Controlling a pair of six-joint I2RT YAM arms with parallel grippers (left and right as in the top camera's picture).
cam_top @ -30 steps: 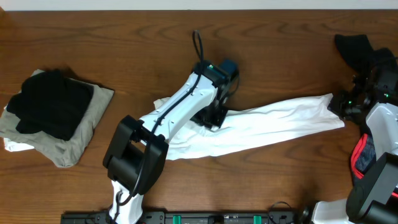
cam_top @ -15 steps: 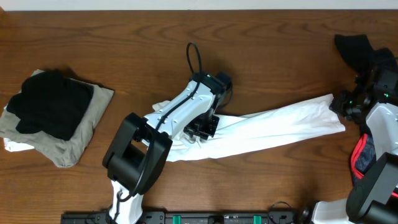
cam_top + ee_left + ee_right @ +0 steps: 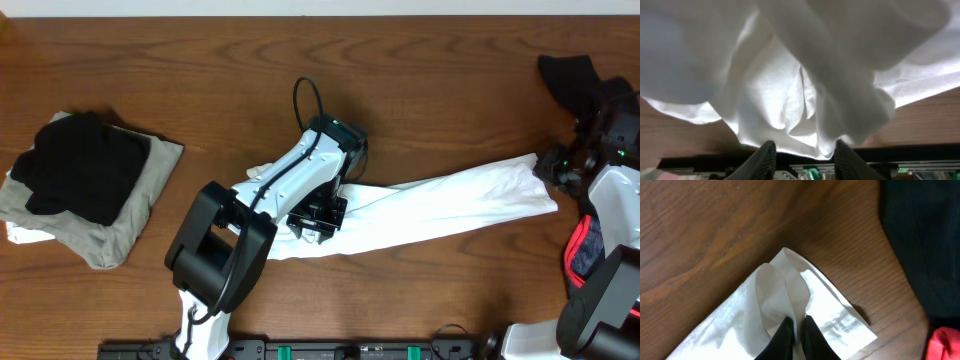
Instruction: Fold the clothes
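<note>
White T-shirt (image 3: 450, 205), long rumpled diagonal strip

WHITE ON WOOD: A plain white shirt (image 3: 450, 205) runs between two pairs of black jaws, across a brown surface (image 3: 200, 70) streaked with darker wood grain. The left arm (image 3: 290, 180) above it is white with black joints and a black cable (image 3: 300, 95). Far out from the left jaws, a black garment (image 3: 80, 165) tops a khaki one (image 3: 150, 195), with a white edge (image 3: 22, 235) under both. Just beyond the right jaws lies black cloth (image 3: 570, 75); behind them shows a strip of red (image 3: 580, 250). Close up at the right jaws, the shirt's fold is white, shaded pale grey.
</note>
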